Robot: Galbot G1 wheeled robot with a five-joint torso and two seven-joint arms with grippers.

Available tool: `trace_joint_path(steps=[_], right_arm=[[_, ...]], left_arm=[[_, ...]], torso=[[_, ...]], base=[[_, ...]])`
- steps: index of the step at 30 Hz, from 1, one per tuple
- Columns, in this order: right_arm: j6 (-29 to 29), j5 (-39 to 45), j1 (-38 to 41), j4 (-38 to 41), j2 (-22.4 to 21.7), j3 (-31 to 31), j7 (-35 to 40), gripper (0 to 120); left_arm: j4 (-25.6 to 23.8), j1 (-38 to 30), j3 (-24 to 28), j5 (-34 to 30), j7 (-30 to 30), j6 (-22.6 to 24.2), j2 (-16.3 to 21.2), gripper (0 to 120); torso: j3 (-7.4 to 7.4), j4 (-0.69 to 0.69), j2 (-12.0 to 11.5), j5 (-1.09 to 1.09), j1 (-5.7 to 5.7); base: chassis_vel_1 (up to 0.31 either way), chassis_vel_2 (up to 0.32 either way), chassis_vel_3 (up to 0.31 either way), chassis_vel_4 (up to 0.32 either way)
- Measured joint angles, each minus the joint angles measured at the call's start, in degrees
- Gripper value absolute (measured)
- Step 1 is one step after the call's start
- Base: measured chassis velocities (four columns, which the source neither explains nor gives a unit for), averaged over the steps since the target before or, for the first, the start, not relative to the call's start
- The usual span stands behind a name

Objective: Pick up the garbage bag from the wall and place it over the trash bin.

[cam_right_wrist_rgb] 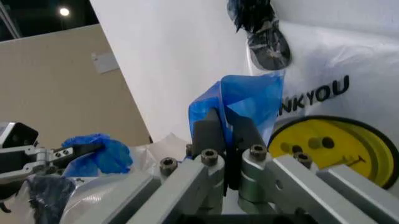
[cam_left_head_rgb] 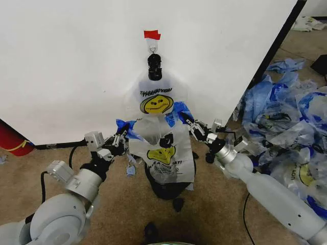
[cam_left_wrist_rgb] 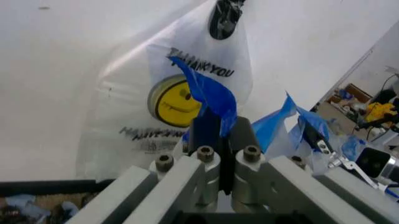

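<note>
Both grippers, left and right, are pinching blue handles of a thin translucent smiley-face garbage bag, stretching its mouth sideways directly above the small black wire-mesh trash bin, below the white wall's clip.
</note>
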Motion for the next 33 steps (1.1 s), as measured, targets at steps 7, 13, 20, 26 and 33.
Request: trace_joint_path(steps=[7,13,20,26,33], right_arm=[[0.38,0.03,3.19,-2.02,1.42,-2.02,0.09,0],[0.85,0.0,5.06,-4.74,3.1,-3.72,-0.2,0],[0.93,-0.33,6.96,-7.8,5.49,-4.83,-1.83,0],[1.5,-1.2,9.09,-11.9,7.44,-6.54,-4.16,0],[2.5,-3.63,12.0,-15.71,10.52,-7.38,-5.55,0]], left_arm=[[2.25,-1.23,1.44,1.18,0.68,-0.45,-1.37,0],[3.86,-2.16,2.63,2.0,1.4,-1.14,-2.11,0],[5.22,-3.33,2.74,2.02,2.16,-1.49,-2.82,0],[5.33,-3.1,2.68,2.12,2.31,-1.63,-3.13,0],[5.35,-2.82,2.61,2.38,2.33,-1.7,-3.28,0]], torso=[[0.0,0.0,0.0,-0.01,0.0],[0.0,0.0,0.0,0.0,0.0],[0.0,0.0,0.0,-0.01,0.0],[0.0,0.0,0.0,0.0,0.0],[0.0,0.0,0.0,0.0,0.0]], base=[[0.0,0.0,0.0,0.0],[0.0,0.0,0.0,0.0],[0.0,0.0,0.0,0.0],[0.0,0.0,0.0,0.0],[0.0,0.0,0.0,0.0]])
